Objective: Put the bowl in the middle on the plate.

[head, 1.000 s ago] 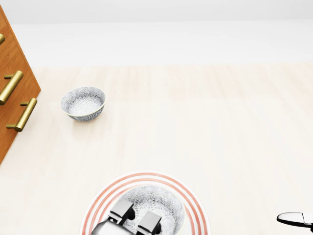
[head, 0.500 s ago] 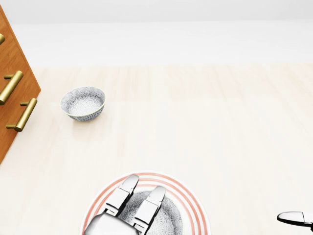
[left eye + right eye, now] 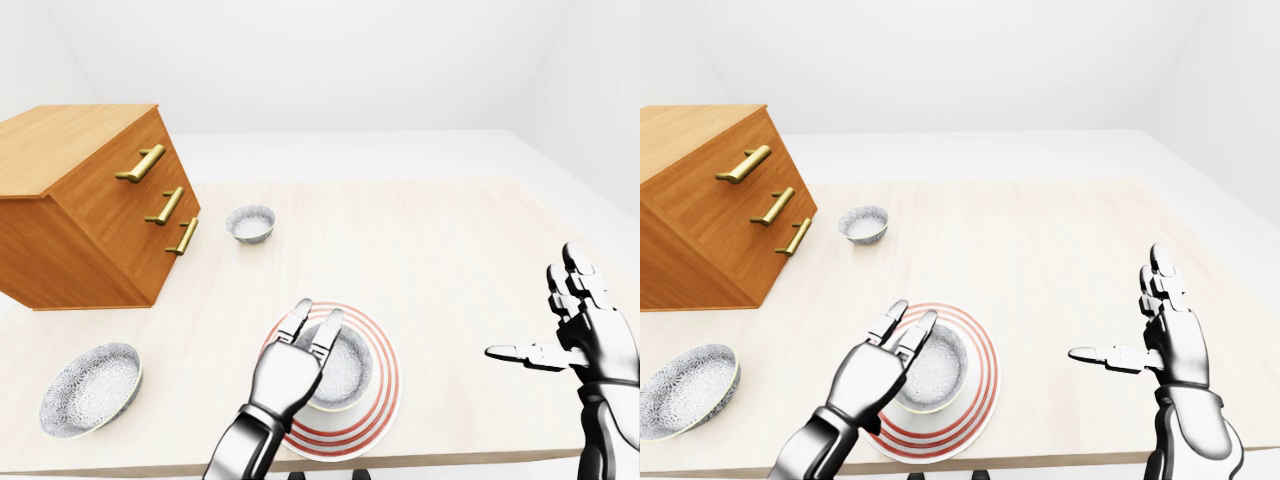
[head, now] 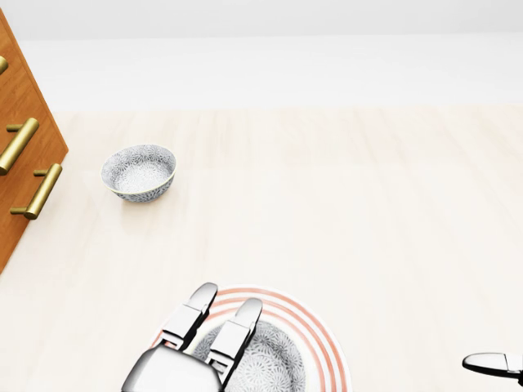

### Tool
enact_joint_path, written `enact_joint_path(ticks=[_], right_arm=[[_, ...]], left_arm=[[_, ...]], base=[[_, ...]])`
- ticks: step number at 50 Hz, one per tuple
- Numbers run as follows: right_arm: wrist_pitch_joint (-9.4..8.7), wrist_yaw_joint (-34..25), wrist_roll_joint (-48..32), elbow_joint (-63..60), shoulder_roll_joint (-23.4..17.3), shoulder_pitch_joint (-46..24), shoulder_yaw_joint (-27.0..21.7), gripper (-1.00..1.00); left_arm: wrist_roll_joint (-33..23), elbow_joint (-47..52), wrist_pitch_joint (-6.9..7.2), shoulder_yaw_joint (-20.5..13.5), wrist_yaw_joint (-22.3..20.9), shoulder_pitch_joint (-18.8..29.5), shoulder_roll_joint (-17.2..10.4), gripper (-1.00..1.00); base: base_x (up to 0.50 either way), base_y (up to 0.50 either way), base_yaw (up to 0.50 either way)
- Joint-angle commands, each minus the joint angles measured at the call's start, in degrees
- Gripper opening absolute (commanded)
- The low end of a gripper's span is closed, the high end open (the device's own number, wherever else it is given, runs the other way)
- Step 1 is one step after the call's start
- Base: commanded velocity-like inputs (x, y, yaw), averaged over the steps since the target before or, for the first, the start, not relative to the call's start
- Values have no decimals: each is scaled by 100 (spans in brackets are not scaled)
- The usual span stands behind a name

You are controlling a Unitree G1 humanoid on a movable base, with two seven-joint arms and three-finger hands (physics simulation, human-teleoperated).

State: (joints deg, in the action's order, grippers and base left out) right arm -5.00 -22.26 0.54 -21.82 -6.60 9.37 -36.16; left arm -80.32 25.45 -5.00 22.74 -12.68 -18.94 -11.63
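**Status: bowl seated on plate, both hands open**

The middle bowl sits inside the red-ringed plate, near the bottom edge of the table in the left-eye view. The left hand is above the bowl's left rim, fingers straight, gripping nothing; contact with the rim cannot be determined. The right hand is well to the right, fingers spread, empty. Two further bowls, one beside the wooden drawer unit, stand apart.

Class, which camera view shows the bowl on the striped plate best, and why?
The right-eye view: the bowl shows with its side wall and rim, on the plate, the left hand covering only its left edge. The left-eye view hides more behind the hand; the head view cuts it at the bottom edge.
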Motion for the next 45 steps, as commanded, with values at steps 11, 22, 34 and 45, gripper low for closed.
enact_joint_path(ticks=[11, 22, 34, 45], right_arm=[[0, 5, -11, -15, -4, 1, 0, 100], [0, 8, -15, 14, -2, 11, 7, 100], [0, 6, -35, 32, 1, -2, 7, 100], [0, 11, -22, 62, -16, -7, 17, 100]], left_arm=[[872, 245, 0, -717, -589, 118, 140, 100], [2029, 112, 0, -1507, -1354, 606, 496, 100], [3314, 24, 0, -2458, -2195, 1709, 568, 100], [4113, -574, 0, -2563, -2111, 2086, 615, 100]], base=[[0, 0, 0], [0, 0, 0], [0, 0, 0], [0, 0, 0]])
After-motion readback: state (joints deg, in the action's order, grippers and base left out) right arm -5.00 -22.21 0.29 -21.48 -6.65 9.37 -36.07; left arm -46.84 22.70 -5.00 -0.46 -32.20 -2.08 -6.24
